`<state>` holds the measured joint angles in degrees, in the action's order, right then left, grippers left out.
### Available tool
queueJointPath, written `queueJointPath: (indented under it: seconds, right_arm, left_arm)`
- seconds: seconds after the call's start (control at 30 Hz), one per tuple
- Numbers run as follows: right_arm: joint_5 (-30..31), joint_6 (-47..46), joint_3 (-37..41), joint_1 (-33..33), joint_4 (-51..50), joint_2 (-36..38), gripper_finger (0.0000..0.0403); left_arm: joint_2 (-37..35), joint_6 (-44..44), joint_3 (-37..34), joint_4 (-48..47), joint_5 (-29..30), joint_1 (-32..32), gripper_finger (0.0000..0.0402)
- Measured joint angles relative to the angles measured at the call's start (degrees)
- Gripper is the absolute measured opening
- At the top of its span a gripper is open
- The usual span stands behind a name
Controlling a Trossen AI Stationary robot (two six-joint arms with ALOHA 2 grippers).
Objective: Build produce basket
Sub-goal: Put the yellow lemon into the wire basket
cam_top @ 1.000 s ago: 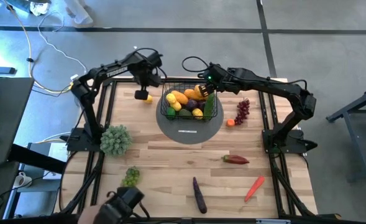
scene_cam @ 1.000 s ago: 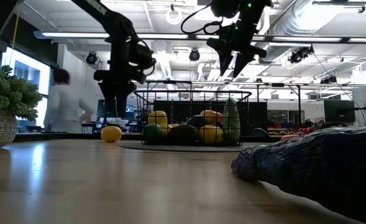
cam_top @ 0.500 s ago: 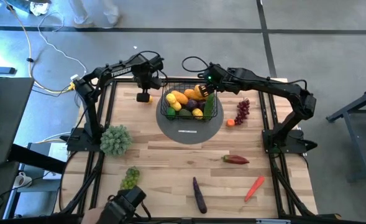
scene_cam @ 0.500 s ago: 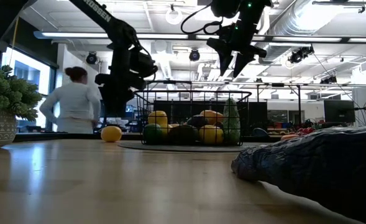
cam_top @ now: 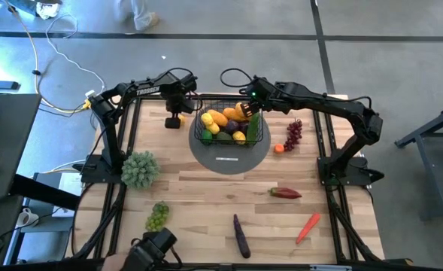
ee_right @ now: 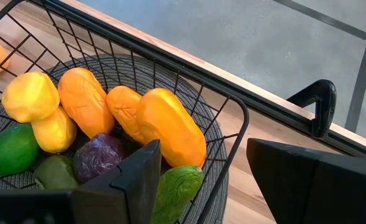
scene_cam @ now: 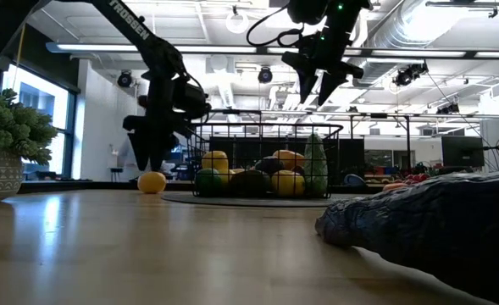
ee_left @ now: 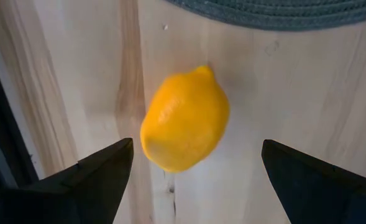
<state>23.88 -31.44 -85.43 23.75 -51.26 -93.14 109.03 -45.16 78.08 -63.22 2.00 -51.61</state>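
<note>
A yellow lemon (ee_left: 184, 118) lies on the wooden table just left of the black wire basket (cam_top: 229, 104). The basket stands on a round grey mat (cam_top: 229, 156) and holds yellow, orange, green and purple produce (ee_right: 108, 118). My left gripper (ee_left: 196, 149) hangs open right above the lemon (scene_cam: 152, 182), pointing down, one finger on either side and apart from it. My right gripper (scene_cam: 315, 95) hovers open above the basket's right end, with nothing between its fingers.
A potted plant (cam_top: 138, 169) stands at the table's left. Green grapes (cam_top: 158, 214), an aubergine (cam_top: 241, 235), a carrot (cam_top: 307, 226) and a red pepper (cam_top: 285, 193) lie toward the near edge. Dark red grapes (cam_top: 293, 134) and a small orange piece (cam_top: 279, 148) lie right of the mat.
My left gripper has come down toward the lemon, its fingers staying open and pointing down. The lemon has kept its place. A person in the room behind has walked mostly out of sight behind my left arm in the low view.
</note>
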Motion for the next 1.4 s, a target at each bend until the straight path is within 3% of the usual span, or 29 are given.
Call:
queueJointPath:
  seconds: [0.9, 1.4]
  right_arm:
    - [0.0, -1.1, 0.0, 0.0, 0.0, 0.0, 0.022]
    - [0.0, -1.1, 0.0, 0.0, 0.0, 0.0, 0.022]
  left_arm:
    - [5.0, 3.9, -0.1, 4.0, 0.4, 0.5, 0.0343]
    - [5.1, 6.1, -0.1, 3.0, 0.4, 0.5, 0.0202]
